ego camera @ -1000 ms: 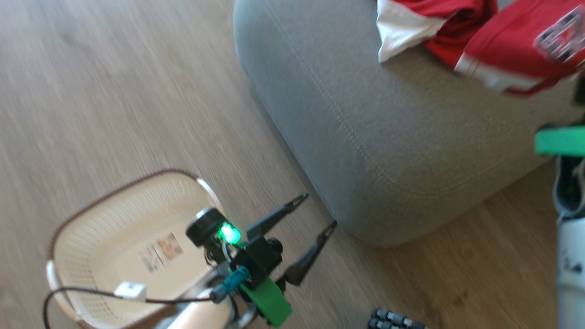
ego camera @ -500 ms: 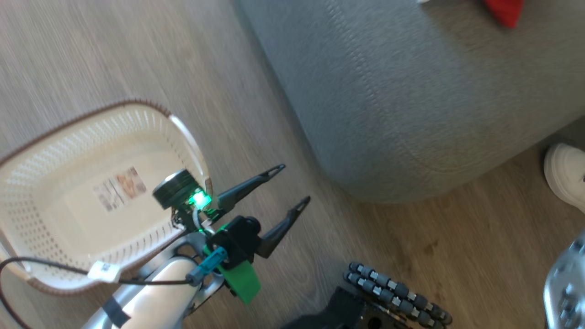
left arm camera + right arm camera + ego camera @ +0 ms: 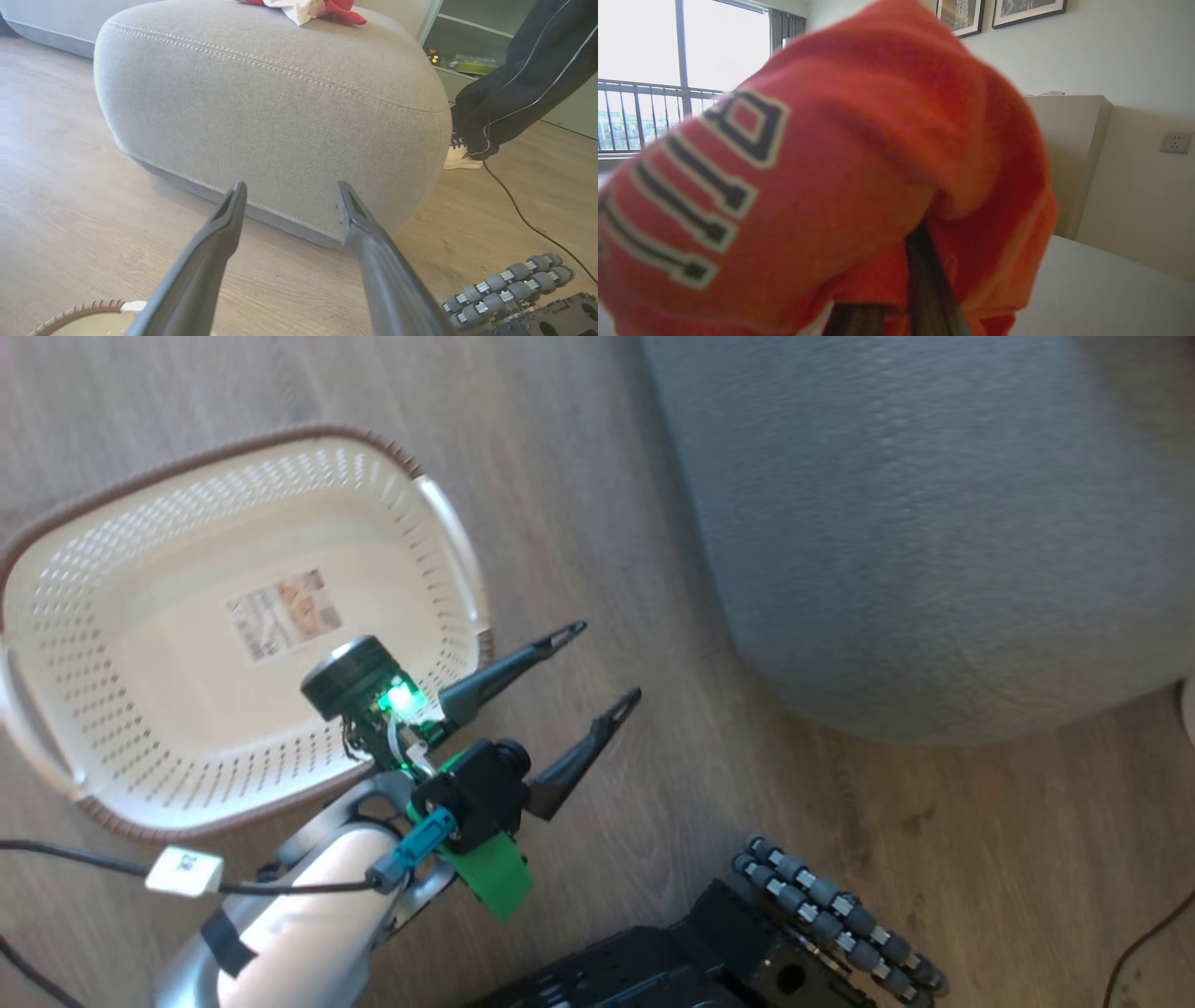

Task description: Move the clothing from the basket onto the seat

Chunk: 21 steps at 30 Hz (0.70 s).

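Observation:
The cream basket (image 3: 56, 644) stands on the floor at the left with nothing in it; its floor label shows. My left gripper (image 3: 610, 661) hovers open and bare just right of the basket's rim, fingers toward the grey seat (image 3: 934, 523). In the left wrist view my left gripper (image 3: 287, 186) points at the seat's (image 3: 280, 102) side, and red and white clothing (image 3: 322, 7) lies on top of it. My right gripper (image 3: 920, 261) is shut on the red lettered jersey (image 3: 808, 163), which drapes over its fingers.
A person's dark trouser leg (image 3: 514, 79) and white shoe (image 3: 460, 158) stand right of the seat, with a cable (image 3: 528, 219) on the wood floor. My base's roller wheels (image 3: 840, 924) lie at the lower right. Shelving stands behind the person.
The head camera has swung down and left, so the basket now sits higher in the picture and the clothing on the seat has left it. The left gripper stays open.

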Available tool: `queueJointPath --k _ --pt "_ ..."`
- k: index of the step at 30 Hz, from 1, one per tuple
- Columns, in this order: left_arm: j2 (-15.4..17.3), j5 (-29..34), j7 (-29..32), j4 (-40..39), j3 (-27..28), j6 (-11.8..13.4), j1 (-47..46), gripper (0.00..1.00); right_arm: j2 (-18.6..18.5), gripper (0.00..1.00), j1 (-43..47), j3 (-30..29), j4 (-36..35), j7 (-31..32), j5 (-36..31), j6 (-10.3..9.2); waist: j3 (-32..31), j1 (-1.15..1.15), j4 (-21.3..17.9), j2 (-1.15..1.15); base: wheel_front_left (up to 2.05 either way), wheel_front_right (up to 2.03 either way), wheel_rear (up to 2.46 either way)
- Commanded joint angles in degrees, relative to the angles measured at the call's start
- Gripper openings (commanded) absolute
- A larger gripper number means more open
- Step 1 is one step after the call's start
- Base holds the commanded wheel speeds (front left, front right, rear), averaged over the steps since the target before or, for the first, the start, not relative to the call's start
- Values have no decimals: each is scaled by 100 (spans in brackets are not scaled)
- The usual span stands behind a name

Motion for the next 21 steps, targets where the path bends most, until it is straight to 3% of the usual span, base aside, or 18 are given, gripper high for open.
queueJointPath --k 1,10,21 --pt "-45 7 -54 -250 168 5 -88 100 -228 0 -237 -173 74 33 -243 40 213 0 247 0 0 0 0" --pt "-276 113 -54 -331 170 2 -299 100 -358 0 -561 -1310 1528 304 -1507 40 497 0 749 0 0 0 0" --pt "-370 134 -54 -309 236 0 -404 100 -147 0 -579 -2465 2206 817 -2709 40 583 0 832 0 0 0 0"
